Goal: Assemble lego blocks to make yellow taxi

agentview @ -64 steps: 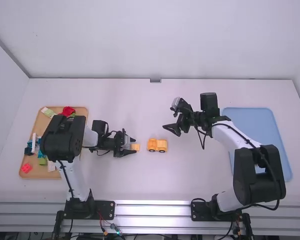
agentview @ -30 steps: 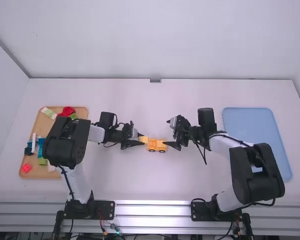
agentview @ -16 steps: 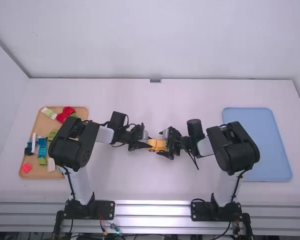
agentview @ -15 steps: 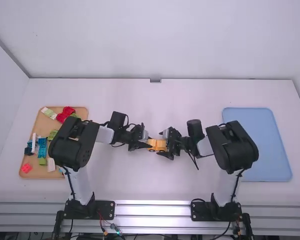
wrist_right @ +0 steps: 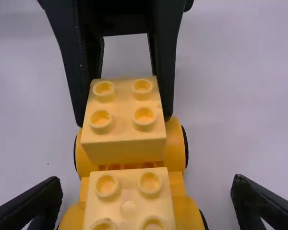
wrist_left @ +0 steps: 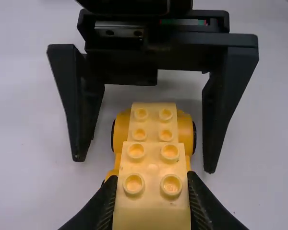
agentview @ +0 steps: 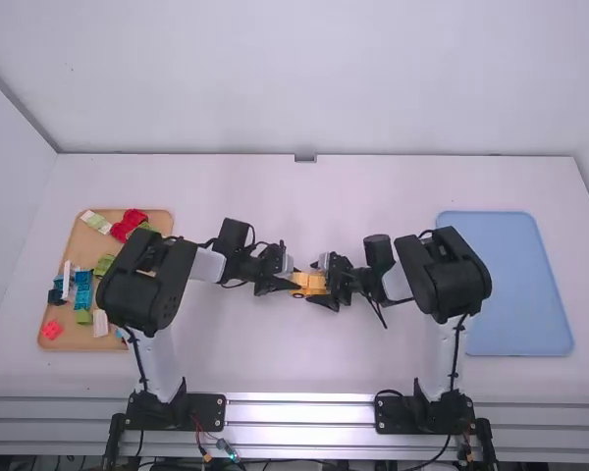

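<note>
From where I stand, the white table [agentview: 294, 363] carries a flat light-blue plastic tray [agentview: 520, 294] on the right and a tan tray [agentview: 71, 341] of mixed coloured blocks on the left. Between them, near the middle, the right gripper [agentview: 320, 284] has its fingers spread wide around the yellow toy-brick vehicle with black wheels [wrist_right: 188, 215], apart from its sides and gripping nothing. The left gripper [agentview: 292, 284] is closed on the sides of a pale-yellow four-studded plastic block [wrist_right: 123, 136], over one end of the vehicle, though I can't tell whether they touch.
</note>
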You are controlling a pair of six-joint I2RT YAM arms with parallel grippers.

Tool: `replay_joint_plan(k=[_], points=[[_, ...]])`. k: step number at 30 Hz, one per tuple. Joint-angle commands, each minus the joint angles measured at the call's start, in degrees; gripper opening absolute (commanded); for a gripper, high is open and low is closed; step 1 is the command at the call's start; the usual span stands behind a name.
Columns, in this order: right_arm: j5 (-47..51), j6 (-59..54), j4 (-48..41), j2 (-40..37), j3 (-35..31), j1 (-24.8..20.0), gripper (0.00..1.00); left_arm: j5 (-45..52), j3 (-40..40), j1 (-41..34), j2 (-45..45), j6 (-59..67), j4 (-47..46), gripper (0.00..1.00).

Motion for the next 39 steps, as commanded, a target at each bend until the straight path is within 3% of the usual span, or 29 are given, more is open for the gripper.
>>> replay_joint_plan(k=[1, 5, 6, 11, 26, 32, 39], points=[[-1.27, -1.84, -0.68, 0.61, 0.00, -0.13, 0.79, 0.92, 0.31, -0.39, -1.05, -0.35, -0.15, 0.02], [-0.52, -2.75, -2.54, 0.61, 0.02, -0.15, 0.59, 0.85, 0.31, -0.39, -1.05, -0.39, -0.22, 0.02], [0.22, -2.71, -2.84, 0.61, 0.11, -0.15, 0.51, 0.92, 0.31, -0.39, -0.92, -0.39, 0.07, 0.02], [0.37, -2.73, -2.93, 0.61, 0.04, -0.13, 0.42, 1.14, 0.33, -0.42, 0.20, -0.42, 1.33, 0.02], [0.39, -2.12, -2.49, 0.61, 0.11, -0.15, 0.43, 0.79, 0.26, -1.84, 0.35, -0.39, -0.59, 0.02], [0.37, -2.14, -2.54, 0.61, 0.11, -0.15, 0.42, -5.40, 0.26, -3.45, 0.35, -0.42, -0.17, 0.02], [-0.07, -2.34, -2.91, 0.61, 0.09, -0.15, 0.42, -6.19, 0.26, -2.93, 0.35, -3.65, 2.86, 0.02]])
